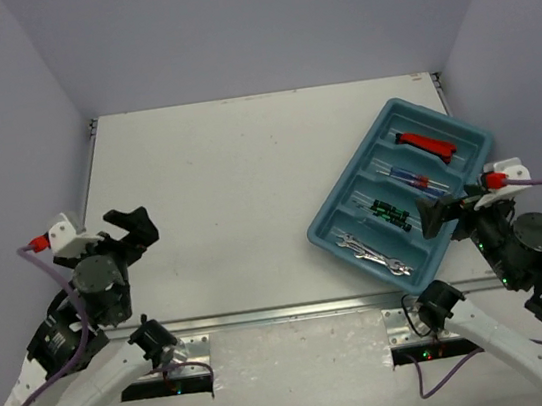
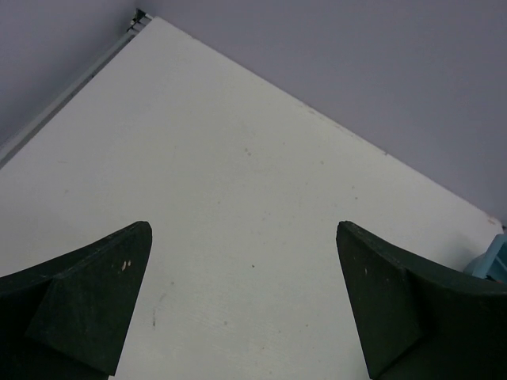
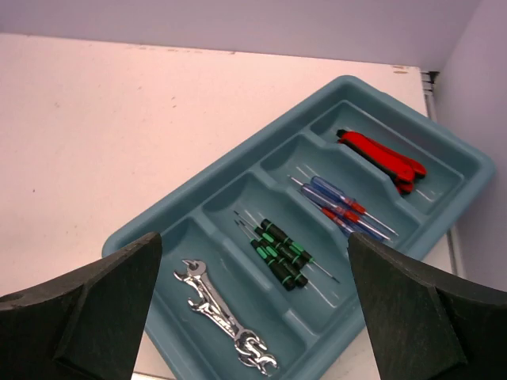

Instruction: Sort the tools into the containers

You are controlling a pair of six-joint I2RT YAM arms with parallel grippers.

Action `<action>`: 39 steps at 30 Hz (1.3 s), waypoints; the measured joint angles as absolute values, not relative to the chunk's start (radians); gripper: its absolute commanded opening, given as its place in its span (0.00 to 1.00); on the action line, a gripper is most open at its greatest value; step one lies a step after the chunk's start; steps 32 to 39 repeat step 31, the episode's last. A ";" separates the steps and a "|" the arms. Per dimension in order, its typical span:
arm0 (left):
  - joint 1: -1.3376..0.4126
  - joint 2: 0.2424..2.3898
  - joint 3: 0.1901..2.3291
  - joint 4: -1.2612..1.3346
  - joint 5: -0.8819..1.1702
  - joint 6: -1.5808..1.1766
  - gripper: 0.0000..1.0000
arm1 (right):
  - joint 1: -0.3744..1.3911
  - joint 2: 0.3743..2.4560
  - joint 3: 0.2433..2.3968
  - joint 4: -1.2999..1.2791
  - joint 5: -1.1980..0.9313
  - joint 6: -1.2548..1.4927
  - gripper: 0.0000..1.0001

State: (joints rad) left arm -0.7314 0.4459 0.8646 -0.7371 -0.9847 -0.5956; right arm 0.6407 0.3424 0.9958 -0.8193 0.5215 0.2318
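- Right gripper [image 3: 253, 241]: jaws wide apart, holding nothing, hovering above the near right side of the teal tray [image 1: 350, 164].
- Left gripper [image 2: 244, 229]: jaws wide apart, holding nothing, over the worktop [image 1: 240, 197] near its left edge.
- Tray sits askew by the worktop's right edge. Compartments, near to far:
  - wrenches [image 1: 377, 254]
  - black-green screwdrivers [image 1: 390, 211]
  - blue screwdrivers [image 1: 414, 180]
  - red-handled tools [image 1: 426, 144]

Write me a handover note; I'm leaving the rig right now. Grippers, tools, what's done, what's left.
Left gripper: open, empty, over the table.
Right gripper: open, empty, above the near end of the tray.
Tools: all in the tray, on the table's right side; wrenches, black-green screwdrivers, blue-handled screwdrivers, red-handled tools, one kind per compartment.
Done: no loose tool shows in any view.
Left: probably only a final check.
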 measured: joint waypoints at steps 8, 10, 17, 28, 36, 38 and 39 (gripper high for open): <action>-0.731 0.264 0.818 -0.648 -1.030 -0.468 1.00 | 0.641 0.274 1.033 -0.977 0.671 0.218 0.99; -0.731 0.269 0.809 -0.641 -1.032 -0.460 1.00 | 0.641 0.261 1.033 -1.000 0.695 0.202 0.99; -0.685 0.332 0.769 -0.613 -1.020 -0.449 1.00 | 0.641 0.213 1.032 -1.019 0.765 0.149 0.99; -0.562 0.299 0.725 -0.564 -0.927 -0.419 1.00 | 0.641 0.203 0.985 -0.969 0.799 0.115 0.99; -0.561 0.301 0.725 -0.560 -0.908 -0.417 1.00 | 0.641 0.203 0.961 -0.954 0.807 0.115 0.99; -0.561 0.301 0.725 -0.560 -0.908 -0.417 1.00 | 0.641 0.203 0.961 -0.954 0.807 0.115 0.99; -0.561 0.301 0.725 -0.560 -0.908 -0.417 1.00 | 0.641 0.203 0.961 -0.954 0.807 0.115 0.99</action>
